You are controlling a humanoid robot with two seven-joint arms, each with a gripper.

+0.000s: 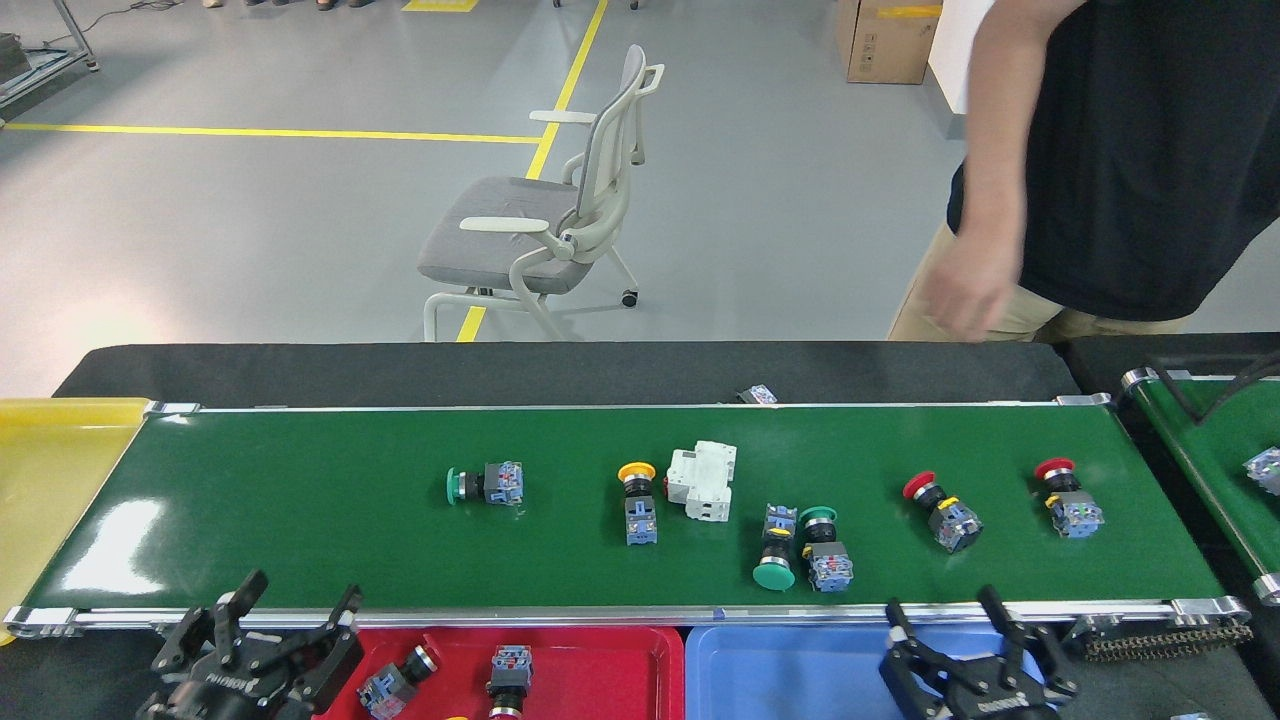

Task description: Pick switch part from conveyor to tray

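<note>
Both arms low at the near edge. Left gripper (290,612) fingers spread apart, nothing between them, sitting over the near rail of the conveyor (300,540) at the left end of the red tray (600,670). Right gripper (945,620) also spread wide and empty, above the blue tray (800,670).

On the belt, left to right: green-cap switch (484,484) lying on its side, well apart from the rest; yellow-cap switch (639,489) just beside a white breaker (701,481); two green-cap switches (800,546) side by side, touching or nearly; then two red-cap switches (943,512) and (1069,498) toward the right end. All clear of both grippers.

Red tray holds two switch parts (509,675) near its left-centre. Blue tray looks bare where visible.

Person in black shirt (1130,150) stands behind the far right end, one hand (965,290) hanging above the black table edge, blurred. Grey office chair (545,220) on the floor behind.
</note>
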